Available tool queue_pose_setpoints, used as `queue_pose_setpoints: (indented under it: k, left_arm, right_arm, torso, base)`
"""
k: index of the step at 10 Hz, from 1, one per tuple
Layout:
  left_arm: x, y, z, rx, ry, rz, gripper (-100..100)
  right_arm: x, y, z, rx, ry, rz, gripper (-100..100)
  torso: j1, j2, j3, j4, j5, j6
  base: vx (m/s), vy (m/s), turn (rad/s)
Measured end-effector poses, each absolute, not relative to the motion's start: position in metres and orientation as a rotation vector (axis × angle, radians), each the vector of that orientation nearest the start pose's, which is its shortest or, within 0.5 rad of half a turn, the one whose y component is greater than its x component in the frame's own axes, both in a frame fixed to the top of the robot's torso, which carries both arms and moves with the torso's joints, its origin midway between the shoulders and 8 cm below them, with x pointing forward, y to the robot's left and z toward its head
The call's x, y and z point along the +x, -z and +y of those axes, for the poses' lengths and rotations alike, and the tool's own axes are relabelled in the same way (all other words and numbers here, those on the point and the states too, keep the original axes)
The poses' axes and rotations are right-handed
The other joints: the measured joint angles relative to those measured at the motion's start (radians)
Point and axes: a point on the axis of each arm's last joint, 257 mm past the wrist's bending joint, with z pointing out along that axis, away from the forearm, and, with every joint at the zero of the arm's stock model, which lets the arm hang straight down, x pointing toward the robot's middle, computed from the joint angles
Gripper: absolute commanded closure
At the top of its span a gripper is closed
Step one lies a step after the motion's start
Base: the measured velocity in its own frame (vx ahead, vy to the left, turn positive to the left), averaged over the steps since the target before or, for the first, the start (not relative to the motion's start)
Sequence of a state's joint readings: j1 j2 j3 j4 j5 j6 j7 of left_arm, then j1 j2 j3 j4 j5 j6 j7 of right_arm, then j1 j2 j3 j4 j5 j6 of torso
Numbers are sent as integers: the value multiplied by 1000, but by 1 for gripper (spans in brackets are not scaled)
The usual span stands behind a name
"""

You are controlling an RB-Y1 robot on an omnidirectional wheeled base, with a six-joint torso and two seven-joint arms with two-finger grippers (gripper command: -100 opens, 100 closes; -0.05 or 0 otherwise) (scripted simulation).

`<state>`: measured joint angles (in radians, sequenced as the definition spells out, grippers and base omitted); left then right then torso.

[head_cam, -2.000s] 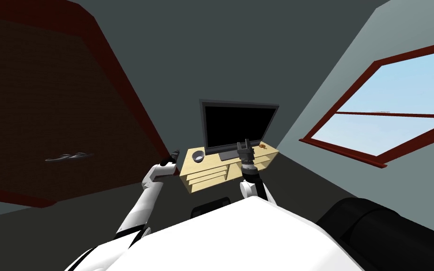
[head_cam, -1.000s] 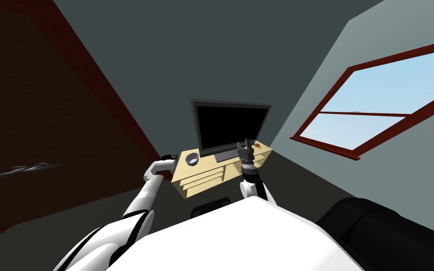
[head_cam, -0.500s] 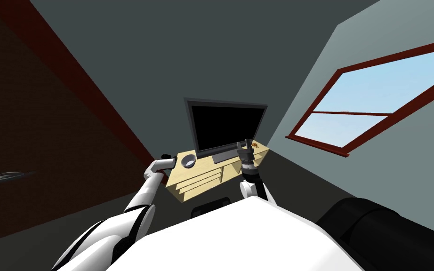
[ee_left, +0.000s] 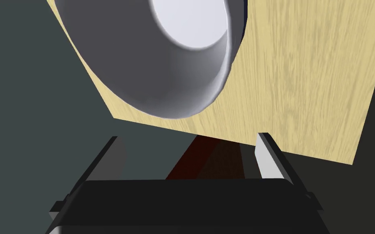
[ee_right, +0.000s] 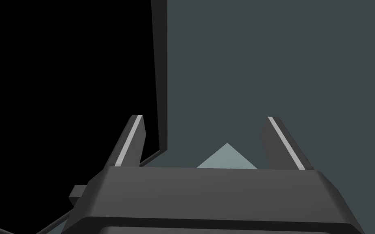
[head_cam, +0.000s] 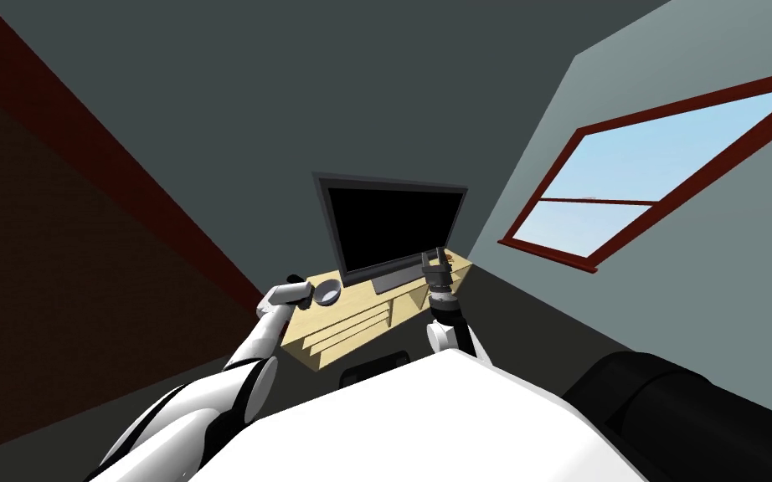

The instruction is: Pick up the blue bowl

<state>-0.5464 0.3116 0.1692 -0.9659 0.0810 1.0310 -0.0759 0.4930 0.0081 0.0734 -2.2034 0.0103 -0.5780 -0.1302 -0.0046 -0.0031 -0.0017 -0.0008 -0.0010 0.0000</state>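
Note:
The bowl (head_cam: 326,292) looks grey-white, not blue, and sits at the left end of a pale wooden stand (head_cam: 376,303). In the left wrist view the bowl (ee_left: 158,61) is large and close, beyond my open left gripper (ee_left: 188,140), whose fingers stand short of the stand's edge (ee_left: 304,93) with nothing between them. In the head view my left gripper (head_cam: 296,281) is just left of the bowl. My right gripper (head_cam: 434,261) is raised in front of the monitor, and its fingers (ee_right: 129,140) stand open and empty.
A dark monitor (head_cam: 393,222) stands on the wooden stand, which has shelves (head_cam: 351,330) below. A small orange-brown object (head_cam: 458,259) lies at the stand's right end. A window (head_cam: 644,176) is on the right wall, a dark part of my own body at lower right.
My view has swung, shifting the stand and monitor leftward. My left arm has bent inward, bringing its gripper right beside the bowl. The right arm holds its place.

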Motion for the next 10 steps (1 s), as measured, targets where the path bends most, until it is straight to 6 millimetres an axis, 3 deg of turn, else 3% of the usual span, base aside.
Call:
queue_pose_setpoints:
  k: [7,8,9,10]
  left_arm:
    - [505,423,370,-2062,209,1895,-100]
    - [504,424,370,-2064,208,1895,0]
    - [504,424,370,-2064,208,1895,-100]
    - [503,427,371,-2073,203,1888,-100]
  right_arm:
    - [349,-7,-254,709,-1496,572,0]
    - [349,-7,-254,709,-1496,572,0]
    - [349,-7,-254,709,-1496,572,0]
    - [349,-7,-254,709,-1496,572,0]
  torso:
    - [2,3,1,0,1,0]
    - [3,3,2,1,1,-1]
    - [3,4,2,1,1,-1]
    - [5,4,3,1,1,0]
  base:
    - [28,-24,-49]
    - [0,0,0]
    - [-7,27,-122]
    - [-20,59,-162]
